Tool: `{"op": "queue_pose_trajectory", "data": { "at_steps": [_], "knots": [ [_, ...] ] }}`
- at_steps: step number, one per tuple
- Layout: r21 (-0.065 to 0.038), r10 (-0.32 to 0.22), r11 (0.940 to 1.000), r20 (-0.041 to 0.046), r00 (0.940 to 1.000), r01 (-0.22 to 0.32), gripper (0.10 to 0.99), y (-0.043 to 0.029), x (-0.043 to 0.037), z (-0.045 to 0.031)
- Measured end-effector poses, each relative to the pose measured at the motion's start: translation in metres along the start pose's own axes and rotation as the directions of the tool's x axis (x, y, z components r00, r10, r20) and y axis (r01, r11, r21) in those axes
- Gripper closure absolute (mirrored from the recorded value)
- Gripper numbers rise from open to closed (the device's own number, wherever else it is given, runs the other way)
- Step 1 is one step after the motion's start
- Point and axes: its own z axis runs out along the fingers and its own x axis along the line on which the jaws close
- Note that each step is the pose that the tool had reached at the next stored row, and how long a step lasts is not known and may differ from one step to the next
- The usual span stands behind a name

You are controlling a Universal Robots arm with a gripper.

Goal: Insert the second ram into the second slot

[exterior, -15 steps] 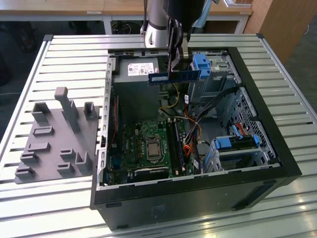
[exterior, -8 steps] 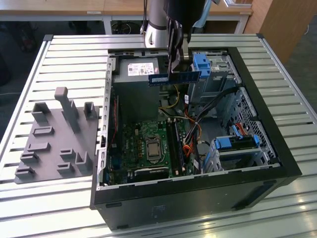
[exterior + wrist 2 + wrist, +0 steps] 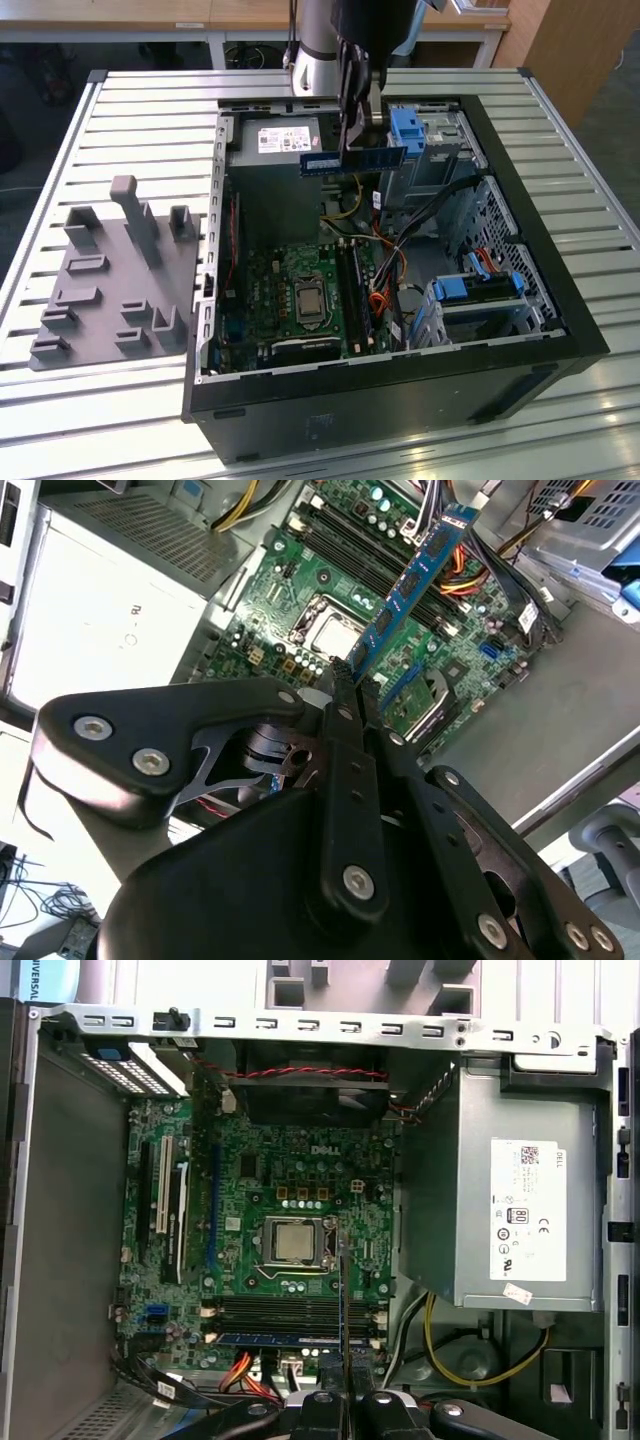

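Note:
My gripper (image 3: 358, 140) hangs over the open computer case (image 3: 560, 300), shut on the second ram (image 3: 352, 159), a thin blue stick with a white label held level above the motherboard. In the second wrist view the ram (image 3: 415, 585) juts out from my gripper (image 3: 340, 685) over the board. In the first wrist view it shows edge-on as a thin dark line (image 3: 342, 1300) ahead of my gripper (image 3: 345, 1395), crossing the row of dark memory slots (image 3: 290, 1312). One blue stick (image 3: 270, 1339) lies seated in a slot of that row. The slots (image 3: 355, 285) sit well below the held ram.
A grey power supply (image 3: 285, 140) fills the case's far corner. The processor socket (image 3: 297, 1242) sits beside the slots. Blue drive-bay latches (image 3: 405, 125) and orange and yellow cables (image 3: 385, 275) lie toward the exterior view's right. A grey fixture plate (image 3: 110, 270) rests on the slatted table.

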Motion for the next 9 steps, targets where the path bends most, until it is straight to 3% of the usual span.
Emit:
{"op": "queue_pose_trajectory", "data": {
  "at_steps": [9],
  "knots": [
    [0.000, 0.000, 1.0000, -0.0006, 1.0000, 0.000, 0.949, 0.0002, 0.0043, 0.0000]
  ]
}}
